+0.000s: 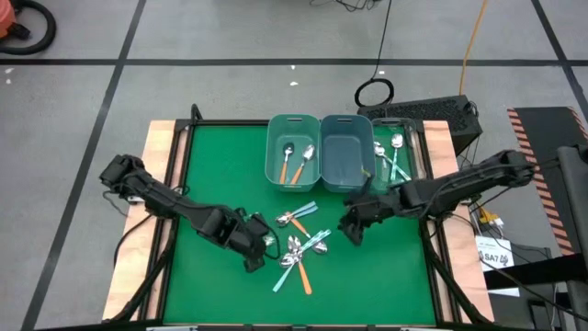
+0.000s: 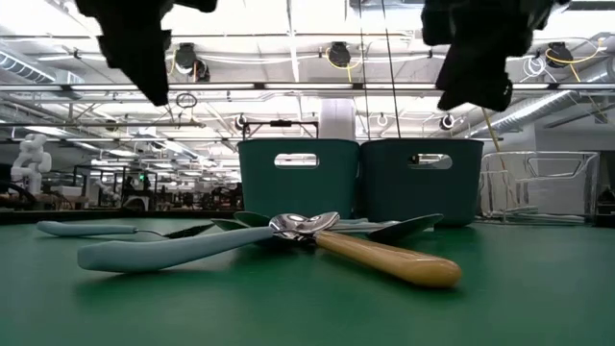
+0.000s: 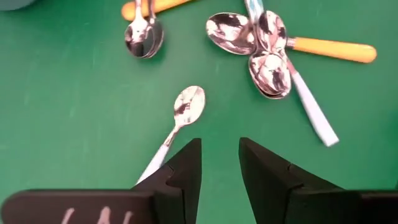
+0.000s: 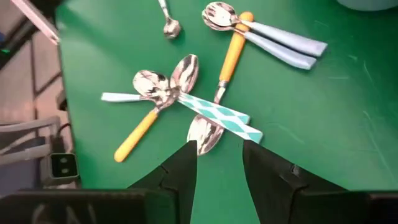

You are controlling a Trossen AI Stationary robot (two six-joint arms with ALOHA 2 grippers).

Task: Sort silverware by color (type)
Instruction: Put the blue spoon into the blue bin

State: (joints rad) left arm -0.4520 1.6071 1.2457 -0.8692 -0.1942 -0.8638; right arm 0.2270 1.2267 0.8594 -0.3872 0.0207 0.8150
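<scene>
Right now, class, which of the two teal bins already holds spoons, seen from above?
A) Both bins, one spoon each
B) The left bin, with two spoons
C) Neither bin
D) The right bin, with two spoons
B: in the high view the left bin holds two spoons, at least one orange-handled, while the right bin beside it shows only its bare floor.
</scene>
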